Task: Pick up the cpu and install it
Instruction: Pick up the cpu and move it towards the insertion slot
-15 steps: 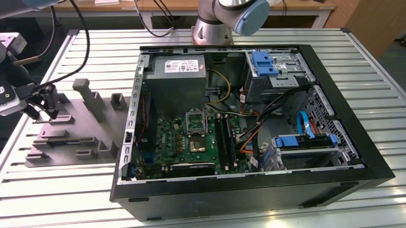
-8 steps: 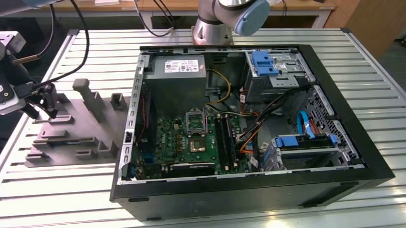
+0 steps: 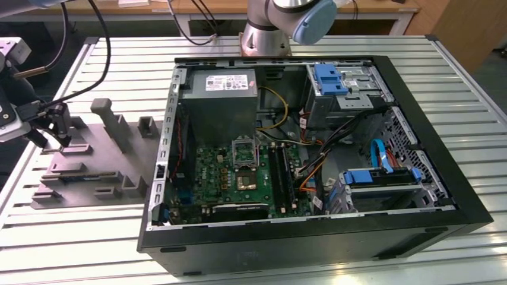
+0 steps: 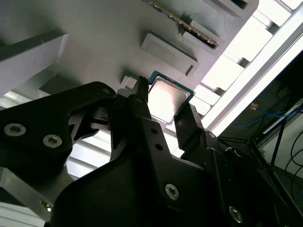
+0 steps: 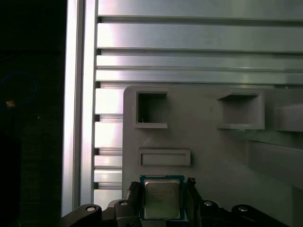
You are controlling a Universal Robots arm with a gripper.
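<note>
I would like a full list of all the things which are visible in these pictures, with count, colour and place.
table: one, silvery slats, under everything.
computer case: one, black, open, on the table.
circuit board: one, green, inside the computer case.
drive brackets: two, blue, inside the computer case.
fixture plate: one, grey, on the table, at the exterior view's left of the computer case.
cpu: one, silvery, at the fixture plate.
robot arm: one, grey and blue, beyond the computer case.
gripper: one, black, at the cpu.
</note>
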